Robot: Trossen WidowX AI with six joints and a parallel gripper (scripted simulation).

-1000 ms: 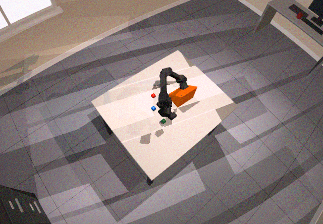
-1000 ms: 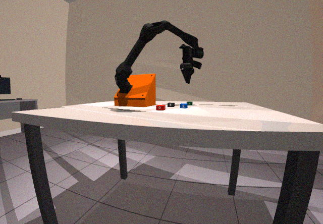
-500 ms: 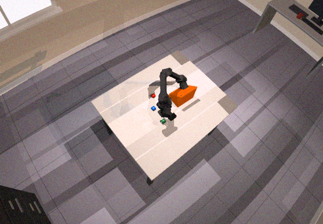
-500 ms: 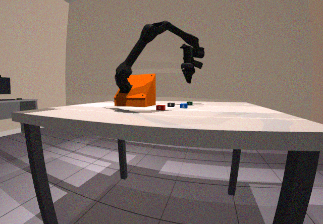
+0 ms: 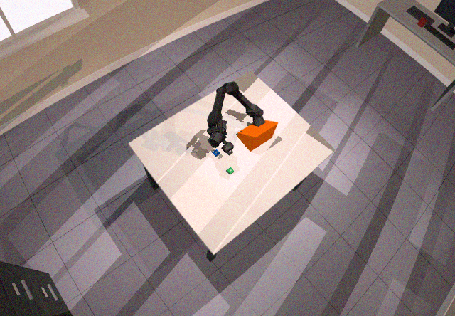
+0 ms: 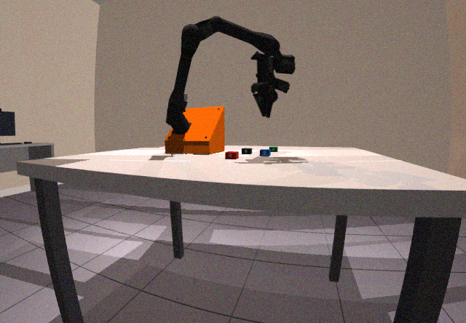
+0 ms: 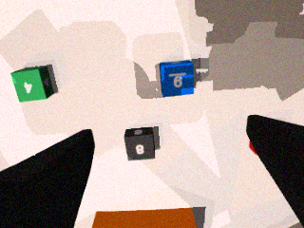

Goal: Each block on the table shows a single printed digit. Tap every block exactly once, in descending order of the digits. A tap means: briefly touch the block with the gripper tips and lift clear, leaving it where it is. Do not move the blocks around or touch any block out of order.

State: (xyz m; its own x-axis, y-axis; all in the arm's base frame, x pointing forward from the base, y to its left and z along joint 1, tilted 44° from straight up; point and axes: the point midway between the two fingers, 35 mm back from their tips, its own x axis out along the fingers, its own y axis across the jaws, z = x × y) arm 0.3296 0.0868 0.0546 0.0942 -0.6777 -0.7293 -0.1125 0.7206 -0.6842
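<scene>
A blue block (image 5: 215, 152) (image 6: 265, 152) (image 7: 175, 81) shows a barred digit, 6 or 9; I cannot tell which. A green block (image 5: 229, 170) (image 6: 273, 149) (image 7: 31, 85) shows a 4. A black block (image 6: 246, 150) (image 7: 141, 143) shows an 8. A red block (image 6: 231, 155) (image 7: 252, 148) carries what looks like a 0 in the exterior view; the right finger mostly covers it in the wrist view. My gripper (image 6: 266, 116) (image 7: 170, 130) is open and empty, high above the blocks. The blue block is ahead of the fingertips in the wrist view. The arm hides red and black in the top view.
An orange wedge (image 5: 259, 136) (image 6: 203, 124) (image 7: 144, 219) stands at the arm's base, near the black and red blocks. The pale table (image 5: 205, 209) (image 6: 150, 169) carries the arm and blocks. Arm shadows fall around the blue block.
</scene>
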